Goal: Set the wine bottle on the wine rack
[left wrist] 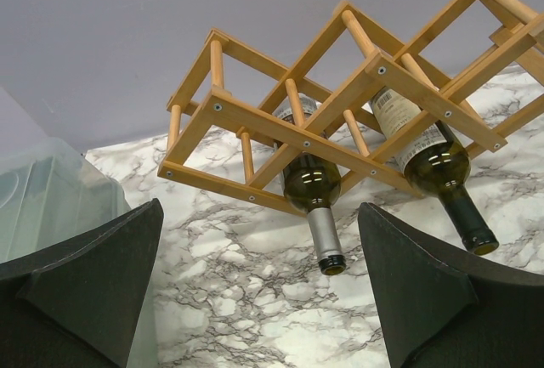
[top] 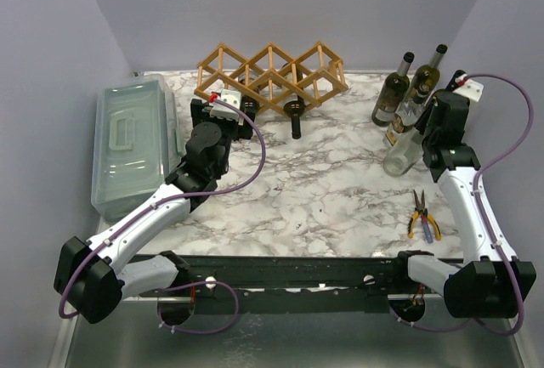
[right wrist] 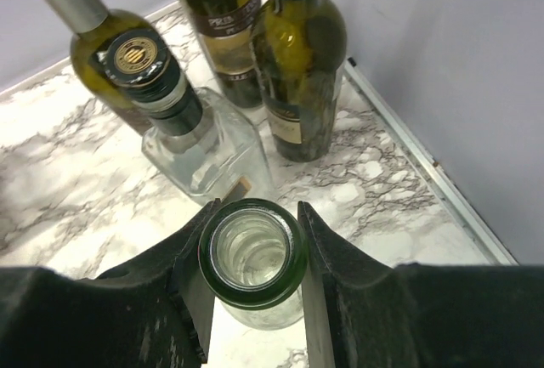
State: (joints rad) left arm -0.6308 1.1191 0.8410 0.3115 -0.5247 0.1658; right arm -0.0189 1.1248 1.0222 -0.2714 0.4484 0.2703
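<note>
In the top external view the wine rack (top: 272,75) sits at upper centre of the tabletop (top: 323,189). It is well apart from the wine bottle (top: 400,155), a clear one at the right of the frame among the neighbouring bottles (top: 393,92), just below and left of the right end effector (top: 418,130). The long carry across could swing the bottle into those neighbours or, near the rack, into the left end effector (top: 223,106) at the rack's left end. In the left wrist view the left end effector (left wrist: 259,300) is spread wide with nothing in it, facing the rack (left wrist: 340,104), where two racked bottles (left wrist: 311,185) already fill cells; a bottle aimed at a filled cell would knock them. In the right wrist view, at lower centre, the right end effector (right wrist: 253,219) is closed on the open-mouthed neck of the wine bottle (right wrist: 252,259), its fingers (right wrist: 170,308) pressing both sides. A grip this high on smooth glass may let the bottle pivot or slip when tilted, and the square clear bottle (right wrist: 200,151) just beside it could topple on the lift.
</note>
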